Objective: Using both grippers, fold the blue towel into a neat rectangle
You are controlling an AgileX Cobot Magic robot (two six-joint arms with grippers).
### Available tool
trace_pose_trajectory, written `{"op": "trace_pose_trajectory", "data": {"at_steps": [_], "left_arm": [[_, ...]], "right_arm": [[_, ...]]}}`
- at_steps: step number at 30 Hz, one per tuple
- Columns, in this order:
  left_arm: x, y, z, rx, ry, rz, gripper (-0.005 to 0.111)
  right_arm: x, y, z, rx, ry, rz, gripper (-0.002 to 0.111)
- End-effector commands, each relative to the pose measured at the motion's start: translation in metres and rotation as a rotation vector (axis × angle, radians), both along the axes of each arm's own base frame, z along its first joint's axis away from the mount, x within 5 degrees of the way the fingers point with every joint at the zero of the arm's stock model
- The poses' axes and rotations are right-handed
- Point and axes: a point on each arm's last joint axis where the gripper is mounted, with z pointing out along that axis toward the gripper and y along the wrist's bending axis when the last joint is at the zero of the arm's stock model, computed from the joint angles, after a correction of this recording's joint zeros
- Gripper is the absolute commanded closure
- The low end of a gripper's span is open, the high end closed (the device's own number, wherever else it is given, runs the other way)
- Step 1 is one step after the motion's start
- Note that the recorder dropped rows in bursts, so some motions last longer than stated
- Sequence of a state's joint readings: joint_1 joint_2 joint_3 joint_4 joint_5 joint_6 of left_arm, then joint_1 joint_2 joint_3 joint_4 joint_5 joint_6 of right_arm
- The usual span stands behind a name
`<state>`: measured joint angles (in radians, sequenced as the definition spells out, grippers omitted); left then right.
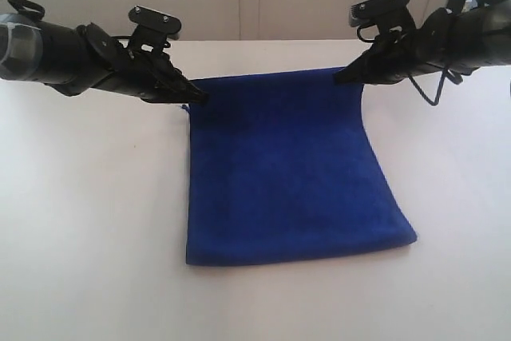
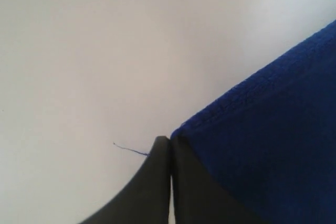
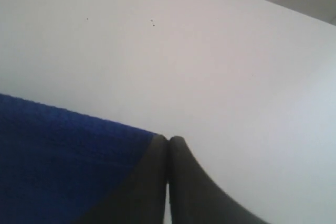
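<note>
A deep royal-blue, soft microfibre towel (image 1: 287, 173) lies spread on the white tabletop (image 1: 88, 221), its near edge flat and its far edge lifted. The black left hand (image 1: 198, 95) is pinched on the far left corner and the black right hand (image 1: 341, 77) on the far right corner, each with its jaws pressed together on the cloth.

The left arm (image 1: 44, 53) and right arm (image 1: 475, 33) are thick, glossy black tubes; each wears a boxy black camera mount (image 1: 154, 20) with small screws. The left gripper (image 1: 202, 98) and right gripper (image 1: 338, 79) taper to dark points; a thin black cable (image 1: 433, 104) loops from the right arm.
</note>
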<state>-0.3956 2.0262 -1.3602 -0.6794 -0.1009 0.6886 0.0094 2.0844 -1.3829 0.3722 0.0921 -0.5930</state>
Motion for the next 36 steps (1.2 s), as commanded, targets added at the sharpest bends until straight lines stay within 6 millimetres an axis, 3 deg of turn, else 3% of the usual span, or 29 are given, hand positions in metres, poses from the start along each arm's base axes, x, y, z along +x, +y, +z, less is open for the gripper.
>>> {"op": "trace_pose_trajectory", "data": {"at_steps": [1, 4, 8, 14, 20, 28, 30, 31, 33, 36], "left_arm": [[0.004, 0.004, 0.003, -0.006, -0.032, 0.033, 0.092], [0.004, 0.004, 0.003, -0.006, -0.033, 0.033, 0.074], [0.004, 0.004, 0.003, -0.005, -0.035, 0.034, 0.058], [0.004, 0.003, 0.003, -0.006, -0.029, 0.031, 0.056], [0.005, 0.008, 0.005, -0.006, -0.033, 0.039, 0.056], [0.015, 0.038, 0.005, -0.042, 0.001, 0.121, 0.055], [0.015, 0.039, 0.005, -0.042, 0.002, 0.122, 0.046], [0.015, 0.039, 0.005, -0.042, 0.000, 0.123, 0.035], [0.015, 0.039, 0.005, -0.042, 0.005, 0.120, 0.024], [0.015, 0.038, 0.005, -0.043, 0.007, 0.119, 0.023]], "right_arm": [[0.004, -0.006, 0.004, -0.023, -0.051, -0.015, 0.107], [0.005, -0.007, 0.005, -0.027, -0.066, -0.020, 0.100], [0.005, -0.007, 0.005, -0.025, -0.073, -0.024, 0.080], [0.006, -0.007, 0.007, -0.029, -0.090, -0.029, 0.059], [0.000, -0.005, 0.021, -0.011, -0.059, -0.008, 0.058], [-0.012, -0.001, 0.047, 0.017, -0.032, 0.019, 0.058], [-0.012, -0.001, 0.050, 0.032, -0.036, 0.007, 0.058], [-0.013, -0.001, 0.049, 0.038, -0.030, 0.005, 0.058], [-0.014, 0.000, 0.048, 0.058, -0.007, -0.002, 0.058], [-0.015, 0.000, 0.046, 0.061, 0.012, 0.003, 0.058]]}}
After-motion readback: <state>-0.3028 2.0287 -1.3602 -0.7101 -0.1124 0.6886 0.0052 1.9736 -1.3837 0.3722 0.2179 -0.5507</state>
